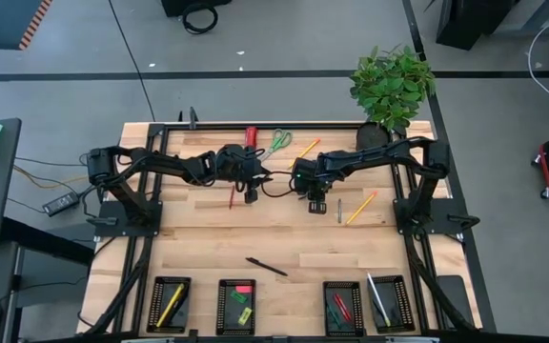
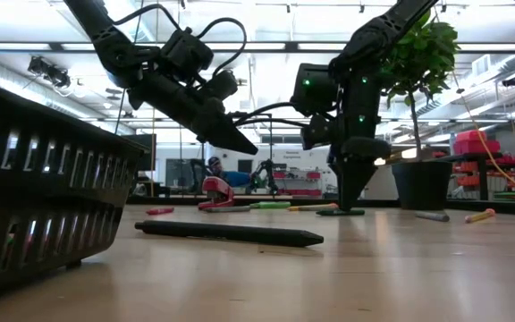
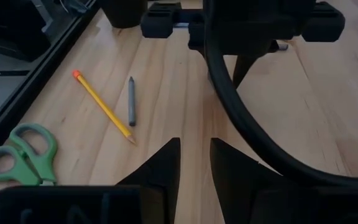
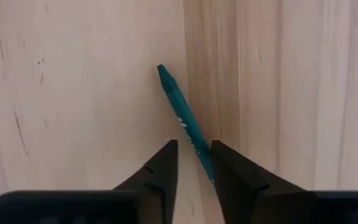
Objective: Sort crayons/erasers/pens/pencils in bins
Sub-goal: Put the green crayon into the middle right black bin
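Table-edge bins (image 1: 169,304) hold sorted crayons (image 1: 341,306), erasers (image 1: 243,290).

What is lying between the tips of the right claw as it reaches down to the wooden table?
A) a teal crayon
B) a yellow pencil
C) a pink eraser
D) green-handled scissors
A: the right wrist view shows a slim teal crayon running in between the two dark fingers of the right claw, with bare wooden table around it.

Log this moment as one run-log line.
right claw: down at table, closing around teal crayon | left claw: raised, empty, slightly open | black pen: loose mid-table | bins: partly filled
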You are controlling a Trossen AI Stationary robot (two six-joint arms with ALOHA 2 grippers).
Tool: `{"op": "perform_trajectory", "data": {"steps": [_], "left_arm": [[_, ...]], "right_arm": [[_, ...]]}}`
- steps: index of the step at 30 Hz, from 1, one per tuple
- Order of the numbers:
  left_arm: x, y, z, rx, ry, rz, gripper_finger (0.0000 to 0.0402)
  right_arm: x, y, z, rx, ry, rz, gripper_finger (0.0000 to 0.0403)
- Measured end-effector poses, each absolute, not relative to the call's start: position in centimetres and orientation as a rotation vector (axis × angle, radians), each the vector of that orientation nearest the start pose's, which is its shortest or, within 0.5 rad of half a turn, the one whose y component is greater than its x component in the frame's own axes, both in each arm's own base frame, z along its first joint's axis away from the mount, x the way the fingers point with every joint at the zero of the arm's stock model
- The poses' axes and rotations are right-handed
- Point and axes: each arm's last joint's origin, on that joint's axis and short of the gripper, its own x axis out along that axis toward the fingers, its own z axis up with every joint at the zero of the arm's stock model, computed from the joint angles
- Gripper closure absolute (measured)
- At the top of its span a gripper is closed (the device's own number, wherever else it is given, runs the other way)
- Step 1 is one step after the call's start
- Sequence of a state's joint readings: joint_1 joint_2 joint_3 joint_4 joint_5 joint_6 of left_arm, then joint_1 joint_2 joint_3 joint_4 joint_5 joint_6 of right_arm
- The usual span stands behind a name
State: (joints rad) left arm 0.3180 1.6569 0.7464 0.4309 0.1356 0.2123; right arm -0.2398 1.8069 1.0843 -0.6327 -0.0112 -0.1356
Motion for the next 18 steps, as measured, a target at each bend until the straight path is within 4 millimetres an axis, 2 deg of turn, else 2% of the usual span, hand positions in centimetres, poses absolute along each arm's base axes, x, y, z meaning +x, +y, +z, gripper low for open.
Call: {"op": "perform_trajectory", "data": {"steps": [9, 18], "left_arm": [[31.1, 9.8, 16.5, 0.099, 0.487, 0.128, 0.0307], [31.0, 9.8, 16.3, 0.093, 0.507, 0.124, 0.0308]], "right_arm": [[31.7, -7.5, 14.9, 0.108, 1.356, -0.107, 0.039], [32.0, -5.7, 15.2, 0.149, 1.344, -0.122, 0.0399]]}}
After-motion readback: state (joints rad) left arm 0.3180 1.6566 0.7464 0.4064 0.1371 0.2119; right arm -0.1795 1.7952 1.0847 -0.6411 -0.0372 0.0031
